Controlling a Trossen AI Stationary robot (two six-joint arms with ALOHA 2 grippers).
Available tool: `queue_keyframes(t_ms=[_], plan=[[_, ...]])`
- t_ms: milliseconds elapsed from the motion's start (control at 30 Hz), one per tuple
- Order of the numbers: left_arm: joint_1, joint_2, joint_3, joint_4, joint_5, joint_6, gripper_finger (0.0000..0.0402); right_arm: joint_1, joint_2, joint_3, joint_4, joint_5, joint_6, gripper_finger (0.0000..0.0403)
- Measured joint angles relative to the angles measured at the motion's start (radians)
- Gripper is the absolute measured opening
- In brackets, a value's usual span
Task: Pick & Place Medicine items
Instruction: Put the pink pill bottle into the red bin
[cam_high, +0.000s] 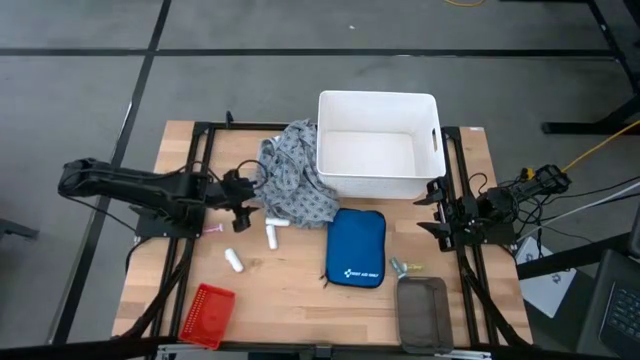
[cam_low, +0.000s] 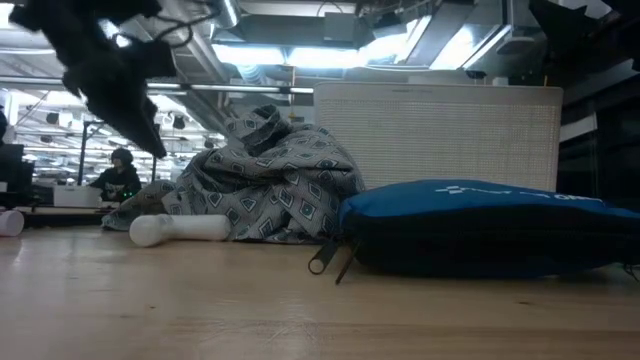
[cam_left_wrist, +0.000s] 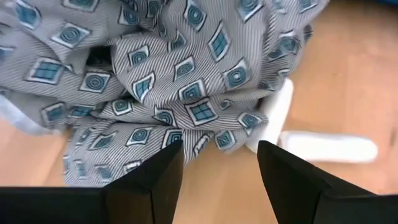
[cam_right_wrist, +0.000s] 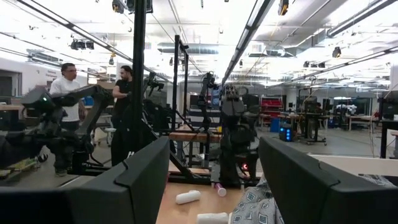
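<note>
High view: left end effector (cam_high: 243, 203) mid-left of frame, fingers apart, at cloth (cam_high: 290, 180) edge, prob. lining up on white bottles (cam_high: 272, 232) just below. Right end effector (cam_high: 437, 207) mid-right, apart, waiting. Bin (cam_high: 378, 105) top centre, likely drop spot.

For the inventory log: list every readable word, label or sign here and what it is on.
Blue pouch: white print with a cross mark, too small to read.
White bottles: no label visible.
White bin, red basket: no text.
Nothing else is legible.
</note>
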Motion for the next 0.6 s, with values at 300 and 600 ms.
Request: queue_keyframes(t_ms=[300, 600], plan=[[-0.112, 0.113, 0.245, -0.551, -0.009, -0.293, 0.0205, 0.000, 0.000, 0.000, 0.000, 0.000, -0.009, 0.0249], [-0.213, 0.187, 0.259, -0.660, 0.137, -0.423, 0.0205, 0.000, 0.000, 0.000, -0.075, 0.000, 0.052, 0.0249]])
